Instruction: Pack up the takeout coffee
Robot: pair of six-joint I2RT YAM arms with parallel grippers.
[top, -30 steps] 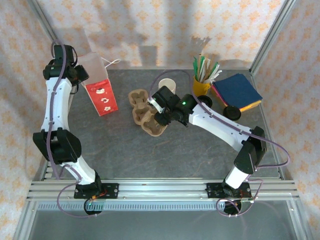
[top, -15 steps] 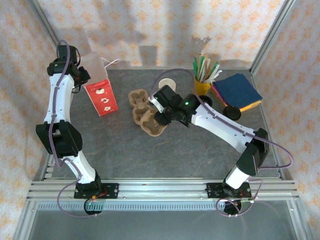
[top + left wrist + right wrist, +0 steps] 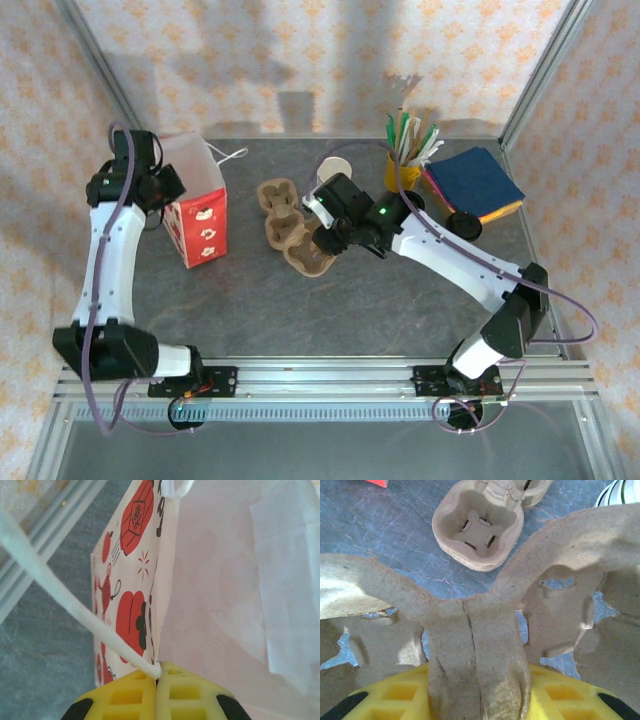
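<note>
The bag [image 3: 200,225] is pinched at its top edge by the left gripper [image 3: 157,682], the carrier [image 3: 560,545] is clamped by the right gripper [image 3: 476,700], and the takeout coffee [image 3: 333,167], at upper centre, is not yet packed.

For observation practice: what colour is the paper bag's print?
Paper bag: red with black, best in left wrist view.

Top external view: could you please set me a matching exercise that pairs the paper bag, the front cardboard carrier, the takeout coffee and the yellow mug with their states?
Things:
1. paper bag
2. front cardboard carrier
3. takeout coffee
4. yellow mug

States:
A. pinched by the right hand
B. holds sticks at the back right
C. pinched at its top edge by the left hand
D. stands free on the table behind the right arm

Pairs: 1-C, 2-A, 3-D, 4-B
</note>
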